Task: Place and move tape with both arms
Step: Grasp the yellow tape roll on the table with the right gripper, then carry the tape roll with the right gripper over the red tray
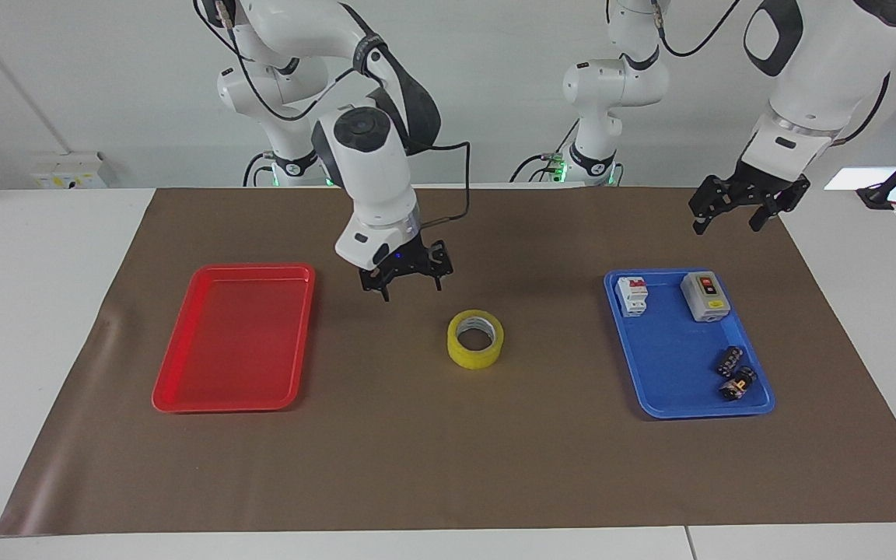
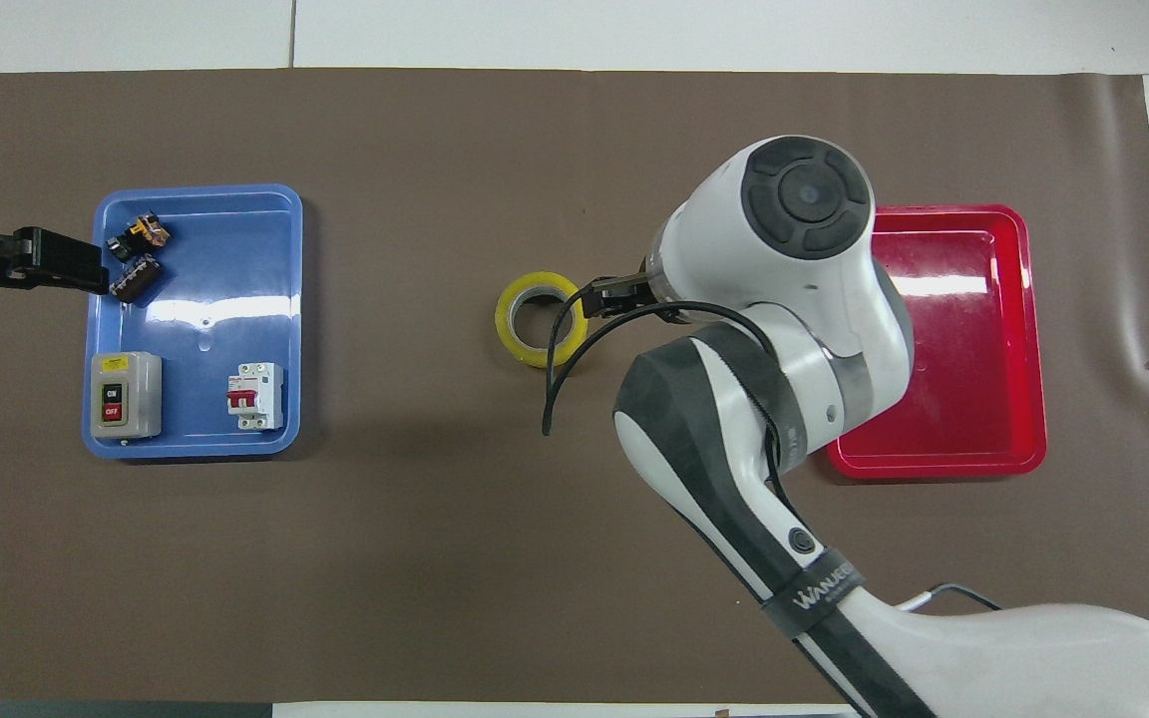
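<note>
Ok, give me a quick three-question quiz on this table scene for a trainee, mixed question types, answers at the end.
1. True or false: the tape lies in the red tray.
2. Which hand is closer to the tape? A) right hand B) left hand
3. Fill in: the switch box sits in the ____ tray.

Key: 1. False, it lies on the brown mat between the trays. 2. A; the left hand is up by the mat's edge, holding nothing. 3. Blue.
</note>
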You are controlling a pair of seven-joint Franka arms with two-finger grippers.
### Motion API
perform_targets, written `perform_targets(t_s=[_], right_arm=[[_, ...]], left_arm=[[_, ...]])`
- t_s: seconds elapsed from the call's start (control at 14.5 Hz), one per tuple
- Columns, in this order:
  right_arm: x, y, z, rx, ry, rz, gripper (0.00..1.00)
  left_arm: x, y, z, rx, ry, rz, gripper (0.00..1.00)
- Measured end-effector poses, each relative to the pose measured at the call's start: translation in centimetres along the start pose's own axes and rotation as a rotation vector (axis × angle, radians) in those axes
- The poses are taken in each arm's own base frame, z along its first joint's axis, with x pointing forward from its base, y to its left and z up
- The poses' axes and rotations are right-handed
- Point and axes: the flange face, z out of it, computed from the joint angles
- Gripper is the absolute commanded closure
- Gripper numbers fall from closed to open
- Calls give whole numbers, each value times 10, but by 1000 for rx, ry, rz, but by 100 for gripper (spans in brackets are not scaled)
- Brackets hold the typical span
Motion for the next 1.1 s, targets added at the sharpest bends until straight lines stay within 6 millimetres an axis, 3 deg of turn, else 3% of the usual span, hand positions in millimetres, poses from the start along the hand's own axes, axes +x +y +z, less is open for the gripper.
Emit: perform_targets(t_s=[0.21,0.34,0.62,0.83,0.9,0.97,1.03,1.1], right_arm=[[2,-40,58,-64,23,-64,0],[6,-44,91,-66,32,-76,0],[16,-36,114,-68,77,-78,0],[11,-47,134,-70,74,-102,0],[10,-50,140,-71,72,-109,5],[9,-51,144,-74,69,-114,19],[9,-51,145,-80,69,-119,41],[9,-51,145,-87,72,-127,77]], left_arm=[[0,-1,-9,-6,-29,9,0],[-1,-1,-6,-6,-47,23,0],[-2,0,-1,-8,-59,31,0],[-4,1,-4,-9,-56,34,0],[-4,1,-5,-9,-56,35,0],[-5,1,-5,-9,-57,36,0],[-6,1,-5,-9,-59,36,0],[-7,1,-6,-9,-62,37,0]])
